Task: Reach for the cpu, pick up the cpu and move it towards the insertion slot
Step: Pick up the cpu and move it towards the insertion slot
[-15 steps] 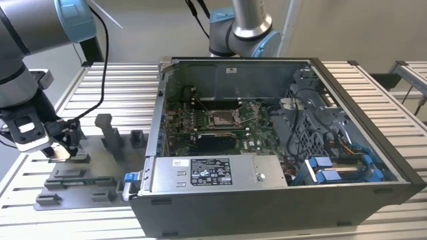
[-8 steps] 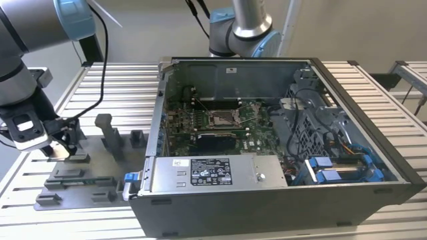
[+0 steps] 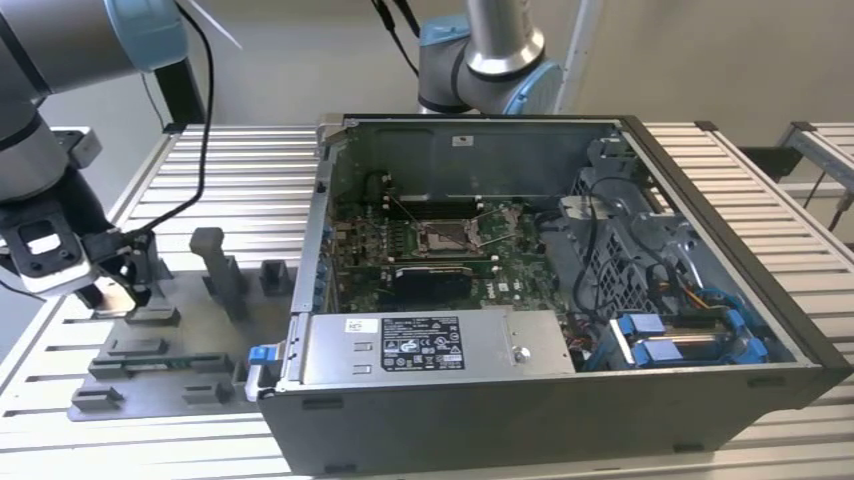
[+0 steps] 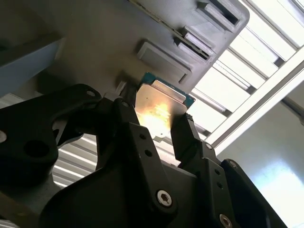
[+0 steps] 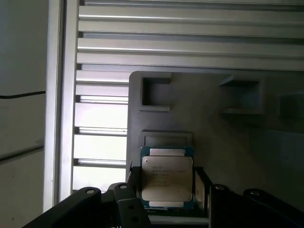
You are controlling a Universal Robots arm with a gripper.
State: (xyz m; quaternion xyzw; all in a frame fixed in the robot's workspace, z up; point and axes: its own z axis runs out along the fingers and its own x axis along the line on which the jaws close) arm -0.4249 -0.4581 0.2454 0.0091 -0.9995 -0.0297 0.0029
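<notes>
The cpu [image 5: 167, 178] is a thin square chip with a pale silver face and a green rim, and it sits between my two black fingers [image 5: 203, 186]. In the second wrist view the cpu [image 4: 159, 108] glints, with a finger pressed against each side edge. My gripper [image 3: 118, 295] is shut on it, low over the grey fixture plate [image 3: 160, 350] at the exterior view's left. The insertion slot [image 3: 445, 236], a silver-framed socket with a dark centre, lies on the green board inside the open computer case, well off to the exterior view's right of my gripper.
The fixture plate carries several grey blocks and an upright post [image 3: 214, 265]. The tall case wall [image 3: 320, 230] stands between the plate and the board. A second arm's base [image 3: 487, 60] rises behind the case. Cables and a blue drive cage [image 3: 681, 335] fill the case's right side.
</notes>
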